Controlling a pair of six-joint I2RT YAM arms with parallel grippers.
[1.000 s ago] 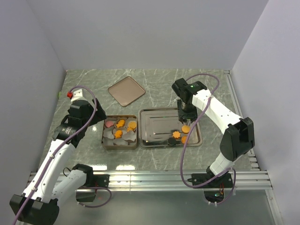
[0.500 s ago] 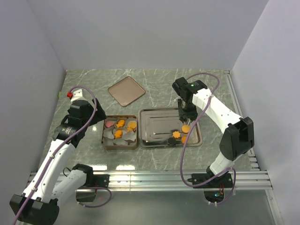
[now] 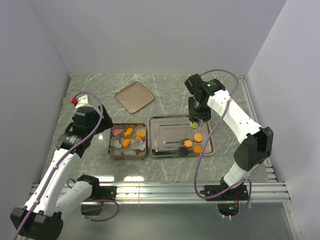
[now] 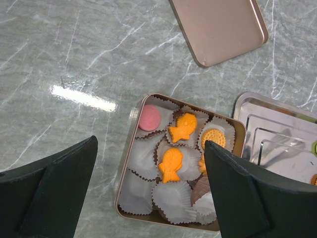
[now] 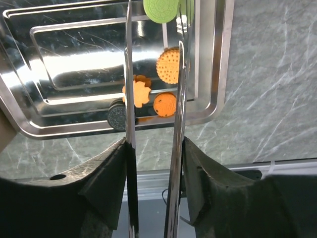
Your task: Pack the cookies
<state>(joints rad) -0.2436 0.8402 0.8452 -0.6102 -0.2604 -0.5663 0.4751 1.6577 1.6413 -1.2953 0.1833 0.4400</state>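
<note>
The cookies lie in two places. Two orange fish shapes (image 4: 182, 126), an orange round and a pink round (image 4: 148, 117) sit in white paper cups in the gold tin (image 3: 111, 146). Two orange rounds (image 5: 168, 65), an orange flower shape and a dark cookie (image 5: 117, 116) lie on the steel tray (image 3: 165, 130). My right gripper (image 5: 154, 148) is shut on metal tongs (image 5: 130, 74). The tongs are open and empty above a green cookie (image 5: 161, 10) on the tray's far right part; it also shows in the top view (image 3: 193, 124). My left gripper (image 4: 151, 144) is open and empty above the tin.
The tin's lid (image 3: 135, 97) lies flat behind the tin, at the back. Tin and tray stand side by side, with the tray to the tin's right. Several paper cups (image 4: 134, 195) in the tin's near rows hold nothing.
My right gripper has risen from the tray's right side and moved back with the tongs, and the green cookie now shows on the tray. The left arm has not moved.
</note>
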